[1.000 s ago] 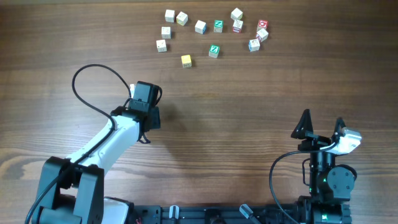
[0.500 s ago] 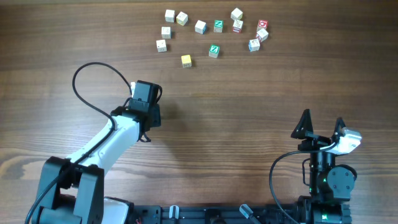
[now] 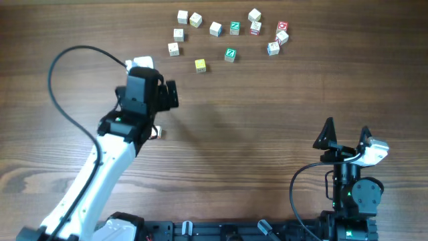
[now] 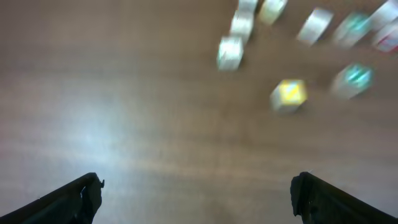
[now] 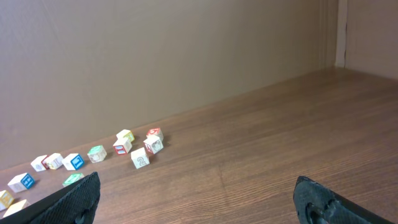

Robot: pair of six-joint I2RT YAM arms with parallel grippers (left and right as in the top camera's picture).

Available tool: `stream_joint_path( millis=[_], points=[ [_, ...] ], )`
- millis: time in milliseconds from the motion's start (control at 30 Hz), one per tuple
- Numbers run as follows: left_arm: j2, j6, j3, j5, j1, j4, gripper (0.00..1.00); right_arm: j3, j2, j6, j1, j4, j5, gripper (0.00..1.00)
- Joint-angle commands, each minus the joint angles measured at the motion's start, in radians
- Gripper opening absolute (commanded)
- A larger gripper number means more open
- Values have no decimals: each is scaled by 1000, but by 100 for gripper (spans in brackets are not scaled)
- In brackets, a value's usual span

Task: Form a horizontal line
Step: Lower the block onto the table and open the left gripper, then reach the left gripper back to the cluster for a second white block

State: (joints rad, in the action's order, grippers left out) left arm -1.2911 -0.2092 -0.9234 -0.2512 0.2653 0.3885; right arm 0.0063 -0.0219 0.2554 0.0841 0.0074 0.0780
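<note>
spread wide, the jaws of our left gripper [image 4: 198,188] hold nothing; its two dark fingertips sit at the lower corners of the left wrist view with bare wooden table [image 3: 267,100] between them. our right gripper [image 5: 196,190] is likewise parted with nothing between its fingers. it stands at the near right of the table, well apart from everything else. most of the letter cubes [image 3: 215,28] lie loose at the far edge of the table, a scattered cluster and not yet a horizontal line. at the right end of that cluster we see a red-topped cube [image 3: 282,26] with two more close below it, near or touching, we cannot tell which. a white-topped cube with a red side lies nearest the left gripper, partly hidden under it; a yellow-topped cube [image 3: 200,65] lies farther off, with a green-topped cube [image 3: 230,54] near it on the right. the left wrist view is blurred, so we cannot read any markings there.
</note>
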Motion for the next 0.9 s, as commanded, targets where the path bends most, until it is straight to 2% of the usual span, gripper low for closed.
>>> stream_joint_path(
  millis=[0,100,200,467,567,700,867],
  points=[
    [48,47,-143,49,-8,2,100,-1,4,-17,5,5,-16,100],
    [30,51,-291,53,-8,44,100,-1,4,-17,5,5,-16,100],
    [-23,106,-434,75,-8,83,100,-1,4,-17,5,5,-16,100],
    [-350,105,-846,81,-33,215,100,-1,4,-17,5,5,-16,100],
    [-512,128,-991,127,-42,257,100,-1,4,-17,5,5,-16,100],
    [-679,132,-1079,194,-72,256,100,-1,4,-17,5,5,-16,100],
    [-856,146,-1086,301,-126,176,98,-1,4,-17,5,5,-16,100]
  ],
)
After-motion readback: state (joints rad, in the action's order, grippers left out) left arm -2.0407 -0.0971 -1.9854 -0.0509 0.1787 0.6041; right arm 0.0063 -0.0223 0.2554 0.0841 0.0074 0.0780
